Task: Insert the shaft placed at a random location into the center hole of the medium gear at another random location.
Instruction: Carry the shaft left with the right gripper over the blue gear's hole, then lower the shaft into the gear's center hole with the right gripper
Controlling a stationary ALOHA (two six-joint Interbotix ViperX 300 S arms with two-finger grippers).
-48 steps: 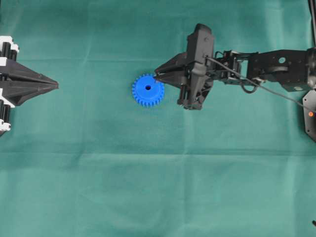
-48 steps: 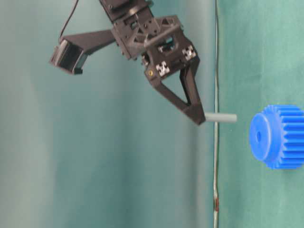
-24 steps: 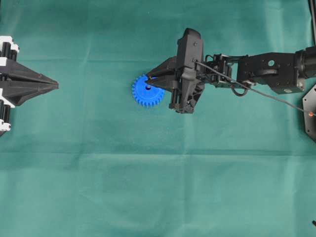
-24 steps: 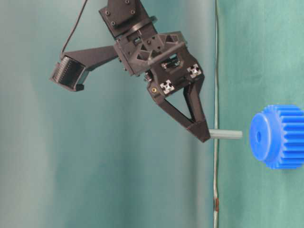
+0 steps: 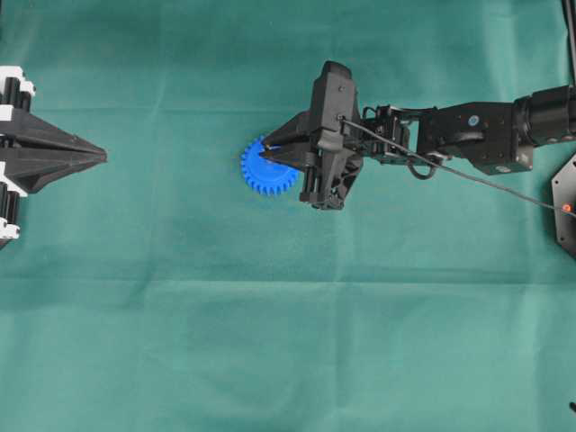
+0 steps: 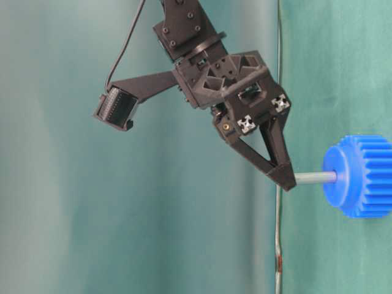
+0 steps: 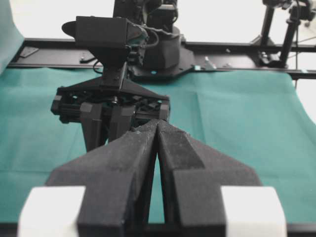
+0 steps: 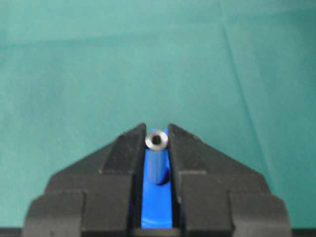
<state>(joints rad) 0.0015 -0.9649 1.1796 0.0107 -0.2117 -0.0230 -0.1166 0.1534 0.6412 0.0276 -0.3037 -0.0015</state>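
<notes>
A green cloth covers the table [image 5: 270, 342] from edge to edge, creased in faint lines, with a black rail and stands along its far side in the left wrist view. On the cloth sits the blue gear [image 5: 259, 171], flat face up. The right arm's jaws [image 5: 268, 155] are pinched narrow on the pin [image 6: 315, 177], gripping its upper part; the right wrist view shows the pin's shiny hollow end [image 8: 156, 140] standing between the two fingertips with the gear's blue [image 8: 157, 212] directly beneath. In the table-level view the pin's free end meets the gear's face [image 6: 335, 177] at its middle, where the center hole lies; the hole itself is hidden, so how deep the pin has gone cannot be told. A second ago the pin hung clear of the gear with a gap between them, and the jaws stood just beside the gear's rim; they have since moved over the gear. The left arm's jaws [image 5: 101, 157] are closed together, empty, at the table's left edge, unmoved.
</notes>
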